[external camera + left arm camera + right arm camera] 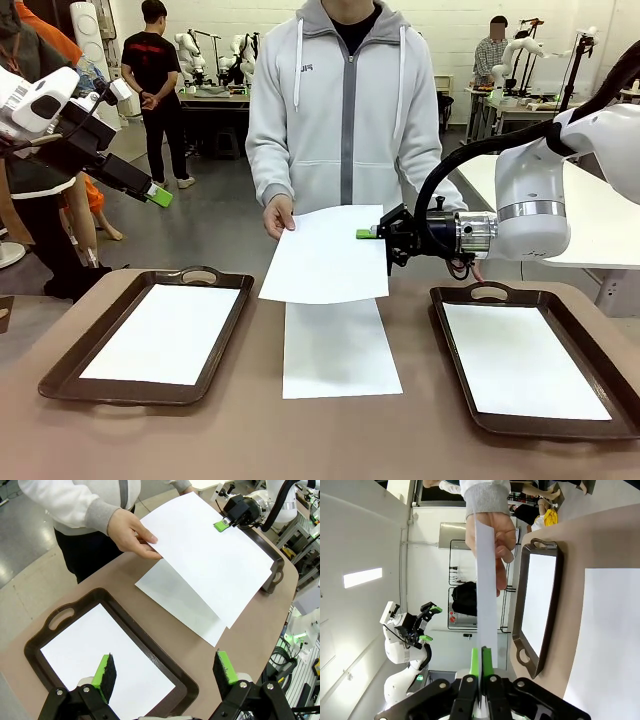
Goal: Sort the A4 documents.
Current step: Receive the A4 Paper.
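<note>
Four sheets of paper are in play. One lies in the left tray [240, 300], one in the right tray [440, 320], and a third sheet [340, 350] lies flat on the bare worktop [250, 440] between them. The fourth sheet [325, 255] is up in the air above the far end of that third one, held from two sides. The person's hand [279, 215] pinches one long edge near the far corner, and the right tool [366, 234] is clenched on the opposite long edge, its green pads pressed flat on the paper. The left tool [160, 195] hangs released and empty, high above the left tray with its fingers spread wide.

The step in hand looks like a handover: the robot has its grip, but the person has not let go. The next move calls for the hand to release, then for the right arm to carry the paper to a tray, probably the right one beside it, though blank sheets give no clue to the sorting rule. Held by one edge, thin paper will likely droop, so a slow, level carry seems wise.

The fourth sheet lies nearly flat, its long axis running from the person toward the robot. Its near short edge hangs free. That matches the long axis of the trays, so little turning should be needed.
</note>
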Robot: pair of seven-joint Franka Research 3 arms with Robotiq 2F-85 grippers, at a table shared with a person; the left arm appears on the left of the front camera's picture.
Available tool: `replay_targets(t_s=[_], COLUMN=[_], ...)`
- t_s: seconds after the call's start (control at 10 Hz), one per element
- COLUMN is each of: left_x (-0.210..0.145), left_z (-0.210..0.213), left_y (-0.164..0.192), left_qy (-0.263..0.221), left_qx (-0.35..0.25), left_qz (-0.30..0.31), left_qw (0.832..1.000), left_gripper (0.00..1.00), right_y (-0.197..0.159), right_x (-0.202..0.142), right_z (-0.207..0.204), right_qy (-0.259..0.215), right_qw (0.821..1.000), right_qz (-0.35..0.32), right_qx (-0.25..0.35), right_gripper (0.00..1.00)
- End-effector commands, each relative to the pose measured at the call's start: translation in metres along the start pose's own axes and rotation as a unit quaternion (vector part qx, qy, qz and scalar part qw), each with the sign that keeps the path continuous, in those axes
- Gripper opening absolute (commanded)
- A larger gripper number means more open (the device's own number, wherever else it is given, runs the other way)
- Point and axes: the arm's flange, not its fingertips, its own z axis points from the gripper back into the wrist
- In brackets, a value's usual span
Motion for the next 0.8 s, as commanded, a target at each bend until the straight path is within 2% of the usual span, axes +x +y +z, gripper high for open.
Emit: replay_targets(t_s=[0.0, 0.7], left_x=[0.0, 0.0], left_z=[0.0001, 0.0001], left_y=[-0.0003, -0.0003], left_qy=[0.0, 0.0], left_qx=[0.0, 0.0], left_qz=[0.0, 0.0], left_qw=[1.0, 1.0], left_gripper=[1.0, 1.0], right_y=[-0.0008, -0.0008], right_x=[-0.0008, -0.0008], right_z=[-0.0015, -0.0015], right_qy=[-0.005, -0.005], right_qw=[1.0, 1.0], right_qz=[0.003, 0.003], right_qx=[-0.005, -0.005], right_gripper=[0.0, 0.0])
